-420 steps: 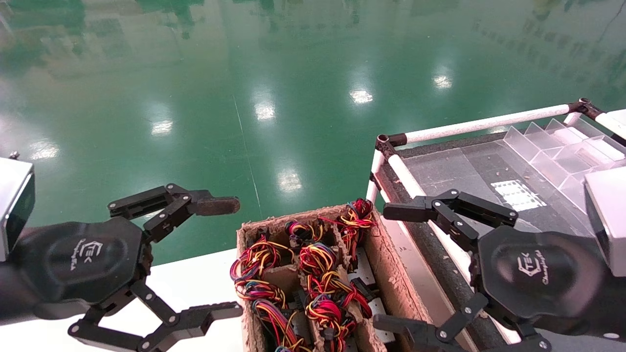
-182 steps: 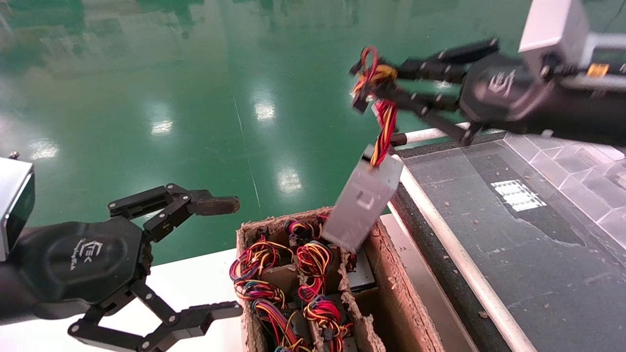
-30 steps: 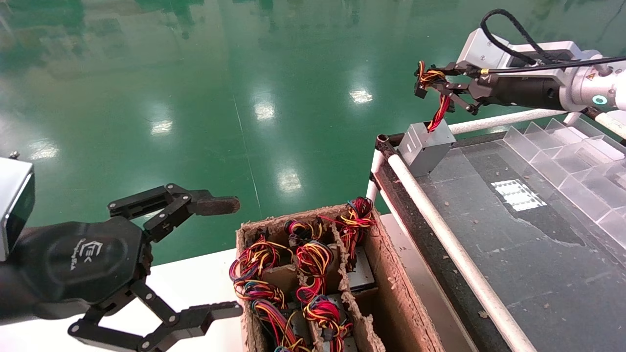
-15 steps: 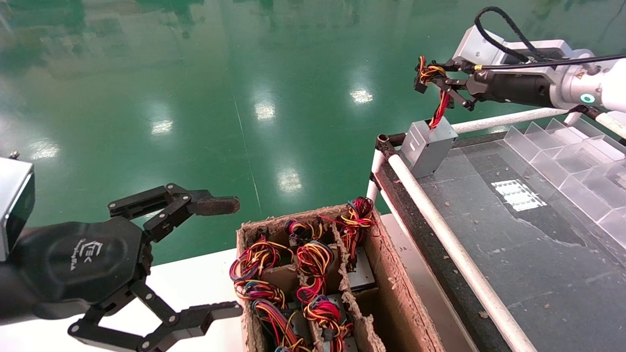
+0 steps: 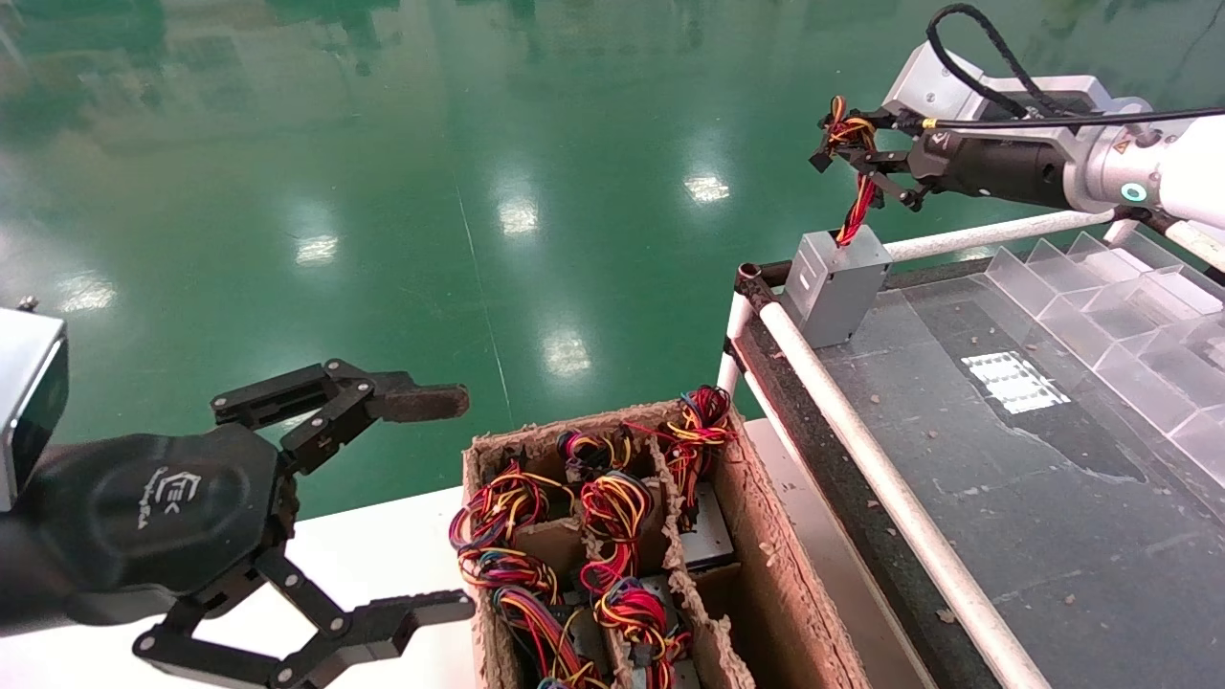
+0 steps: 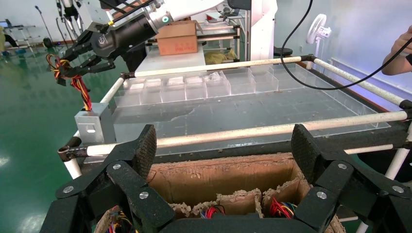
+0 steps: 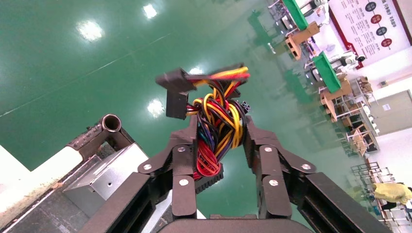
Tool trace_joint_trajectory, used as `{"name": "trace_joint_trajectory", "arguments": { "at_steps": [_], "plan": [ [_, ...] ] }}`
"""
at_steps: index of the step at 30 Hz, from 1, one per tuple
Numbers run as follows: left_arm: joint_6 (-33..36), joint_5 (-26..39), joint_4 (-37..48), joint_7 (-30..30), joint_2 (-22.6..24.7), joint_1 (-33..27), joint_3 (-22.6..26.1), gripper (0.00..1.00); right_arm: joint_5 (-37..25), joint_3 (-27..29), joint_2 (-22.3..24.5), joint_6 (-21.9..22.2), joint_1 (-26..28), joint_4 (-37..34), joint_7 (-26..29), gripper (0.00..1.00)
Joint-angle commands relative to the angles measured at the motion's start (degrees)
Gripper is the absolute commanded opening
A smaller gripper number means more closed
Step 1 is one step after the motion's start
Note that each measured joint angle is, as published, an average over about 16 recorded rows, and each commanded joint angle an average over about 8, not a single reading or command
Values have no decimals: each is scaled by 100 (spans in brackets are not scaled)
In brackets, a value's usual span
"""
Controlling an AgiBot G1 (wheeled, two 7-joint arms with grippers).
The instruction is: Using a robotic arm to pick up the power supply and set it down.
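The power supply, a small grey metal box, stands upright at the far left corner of the dark table. I cannot tell whether its underside rests there. Its red, yellow and black wires run up into my right gripper, the robotic arm's, which is shut on the bundle above the box. In the right wrist view the bundle is pinched between the fingers, with the box below. The left wrist view shows the box below those wires. My left gripper is parked open at the lower left.
A brown cardboard box with dividers holds more wired units at the bottom centre. White tube rails edge the dark table. Clear plastic bins line its far right side. Green floor lies beyond.
Earlier my right gripper lifted the power supply out of the cardboard box by its wires. In the last second it rose slightly and the box swung from tilted to upright.
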Motion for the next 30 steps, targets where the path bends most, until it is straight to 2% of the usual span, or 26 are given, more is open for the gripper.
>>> {"name": "trace_joint_trajectory", "arguments": {
  "at_steps": [1, 11, 21, 30],
  "plan": [
    [0, 0, 0, 0, 0, 0, 0, 100, 2, 1, 1, -5, 0, 5, 3, 100],
    [0, -1, 0, 1, 0, 0, 1, 100, 76, 53, 45, -134, 31, -3, 94, 100],
    [-2, -1, 2, 2, -1, 0, 1, 100, 1074, 749, 366, -950, 14, -171, 1015, 100],
    [-2, -2, 4, 3, -1, 0, 2, 100, 1538, 994, 748, -1381, -626, 739, 1584, 100]
  ]
}}
